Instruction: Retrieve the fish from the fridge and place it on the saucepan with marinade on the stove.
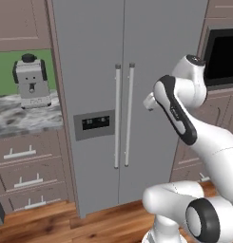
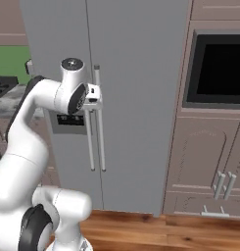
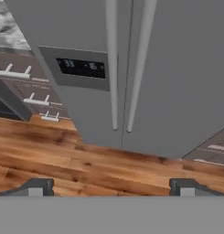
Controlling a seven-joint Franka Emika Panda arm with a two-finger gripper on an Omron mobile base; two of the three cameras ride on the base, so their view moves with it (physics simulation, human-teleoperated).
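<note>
Grey two-door fridge (image 1: pixel 132 71), both doors closed, with two long vertical bar handles (image 1: pixel 123 116) side by side at the door seam and a dark dispenser panel (image 1: pixel 94 124) on the left door. Whatever is inside the fridge is hidden by the doors. Robot arm (image 1: pixel 177 111) raised in front of the right door, its hand close to the handles in the right base view. Fingers (image 3: pixel 111 187) spread to their widest and holding nothing; in the hand view their two dark tips (image 3: pixel 36 187) stand far apart, with the wood floor (image 3: pixel 63 160) below the fridge between them. Left of the fridge: a marbled counter (image 1: pixel 23 121) carrying a grey coffee machine (image 1: pixel 31 81), a green wall behind it, and brown drawers (image 1: pixel 25 175) with pale bar pulls underneath. Right of the fridge: brown cabinets (image 2: pixel 209 162) and a built-in dark oven window (image 2: pixel 219 66).
</note>
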